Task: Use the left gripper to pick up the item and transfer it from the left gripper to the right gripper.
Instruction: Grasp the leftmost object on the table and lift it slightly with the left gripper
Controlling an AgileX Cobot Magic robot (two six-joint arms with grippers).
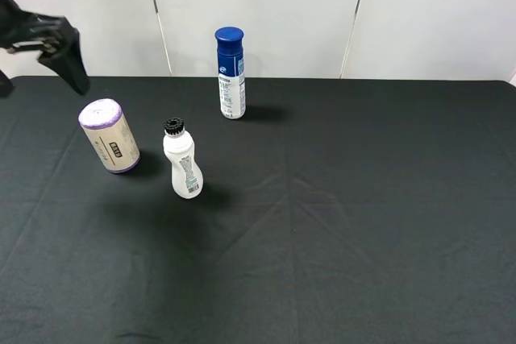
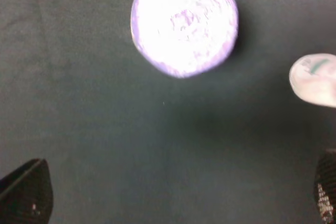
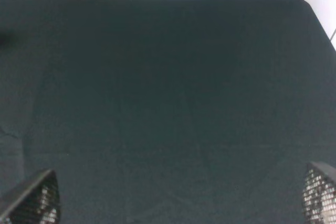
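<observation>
Cream paper wrap, lilac ends: the item (image 1: 109, 136) stands on end, far left, left gripper (image 1: 68, 58) hovering beyond it. Left wrist: jaws wide, empty; it is probably light and crushable, so pinch mid-wrap. Right wrist: right gripper (image 3: 176, 198) wide, empty, over cloth (image 3: 168, 103).

Bright even light, soft shadows on the black cloth (image 1: 322, 239), the item (image 2: 184, 22) overexposed and blurred up close.

worktop (image 1: 363, 223): black cloth, matt, faint creases | item (image 1: 110, 136): cream paper wrap, matt, lilac ends | white bottle (image 1: 183, 168): smooth plastic, ribbed black cap | blue-capped bottle (image 1: 230, 74): glossy smooth finish | right end effector (image 3: 181, 203) pads (image 3: 44, 203): rough, grid-textured
</observation>
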